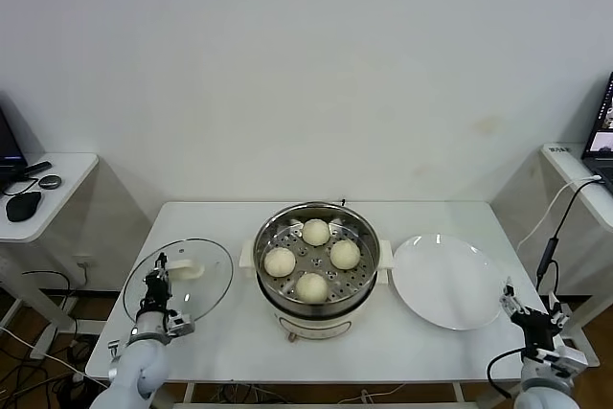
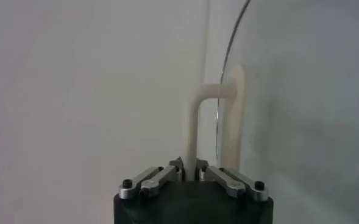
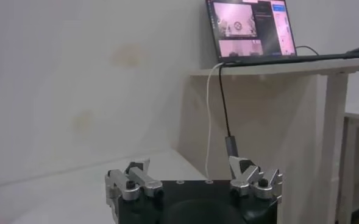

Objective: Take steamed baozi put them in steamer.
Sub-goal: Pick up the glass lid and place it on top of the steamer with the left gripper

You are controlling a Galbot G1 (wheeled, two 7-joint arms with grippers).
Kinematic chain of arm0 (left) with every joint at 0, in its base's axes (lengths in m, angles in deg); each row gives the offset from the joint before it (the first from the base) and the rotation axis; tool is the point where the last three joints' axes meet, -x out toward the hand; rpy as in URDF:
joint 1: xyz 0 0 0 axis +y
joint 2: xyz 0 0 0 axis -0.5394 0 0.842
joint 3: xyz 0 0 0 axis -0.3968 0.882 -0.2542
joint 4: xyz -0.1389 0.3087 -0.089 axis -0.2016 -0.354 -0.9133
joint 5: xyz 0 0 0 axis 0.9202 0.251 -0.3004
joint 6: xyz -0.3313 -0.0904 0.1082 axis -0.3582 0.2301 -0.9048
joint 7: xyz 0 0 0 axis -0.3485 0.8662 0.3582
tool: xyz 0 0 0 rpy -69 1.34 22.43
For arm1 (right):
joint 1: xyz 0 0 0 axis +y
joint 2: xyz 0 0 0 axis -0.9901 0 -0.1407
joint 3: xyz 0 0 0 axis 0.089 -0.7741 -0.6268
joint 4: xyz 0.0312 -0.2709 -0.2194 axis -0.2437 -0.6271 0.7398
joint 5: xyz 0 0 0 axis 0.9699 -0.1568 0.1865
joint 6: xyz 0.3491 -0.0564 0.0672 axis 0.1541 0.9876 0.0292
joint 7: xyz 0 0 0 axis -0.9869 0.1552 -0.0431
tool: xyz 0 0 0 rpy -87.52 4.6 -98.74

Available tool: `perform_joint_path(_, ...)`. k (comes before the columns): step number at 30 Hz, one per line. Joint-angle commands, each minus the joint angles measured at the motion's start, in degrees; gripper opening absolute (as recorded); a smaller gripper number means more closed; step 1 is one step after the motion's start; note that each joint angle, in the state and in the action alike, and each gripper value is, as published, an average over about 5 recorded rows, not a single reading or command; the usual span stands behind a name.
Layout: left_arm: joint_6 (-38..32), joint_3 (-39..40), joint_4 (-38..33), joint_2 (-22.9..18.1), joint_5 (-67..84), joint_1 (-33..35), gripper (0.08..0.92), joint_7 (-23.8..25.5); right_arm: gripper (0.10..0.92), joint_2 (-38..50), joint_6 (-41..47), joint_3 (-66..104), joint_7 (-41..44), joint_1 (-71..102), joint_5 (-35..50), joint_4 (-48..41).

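Several cream-white steamed baozi (image 1: 316, 232) lie on the perforated tray inside the shiny steamer (image 1: 359, 293), at the middle of the table. To its left the round glass lid (image 1: 196, 294) lies flat. My left gripper (image 1: 158, 277) stands at the lid's handle. In the left wrist view that gripper (image 2: 190, 170) is shut on the lid's white handle (image 2: 194, 122), which runs between the jaws, with the glass (image 2: 301, 109) beyond. My right gripper (image 1: 522, 308) waits by the table's right front edge, open (image 3: 191, 167) and holding nothing.
A flat white plate (image 1: 445, 280) with nothing on it lies right of the steamer. A side table with a mouse (image 1: 23, 204) stands at the far left. Another with a laptop (image 3: 252, 27) and a hanging cable (image 1: 548, 256) stands at the right.
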Motion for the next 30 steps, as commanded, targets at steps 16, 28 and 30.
perform_joint_path(16, 23.68, -4.32, -37.50, -17.32, -22.77, 8.29, 0.172, 24.92, 0.823, -0.06, 0.04, 0.36, 0.60, 0.93, 0.17, 0.75)
perform_joint_path(28, 23.63, 13.58, -34.11, -20.11, -27.86, 3.26, 0.172, 26.89, 0.823, -1.30, -0.11, 0.28, 0.69, 1.25, -1.02, -0.09)
perform_joint_path(30, 23.62, 15.87, -32.74, -20.99, -28.61, 2.23, 0.172, 26.94, 0.823, -1.65, -0.06, 0.22, 0.70, 1.10, -1.27, -0.21)
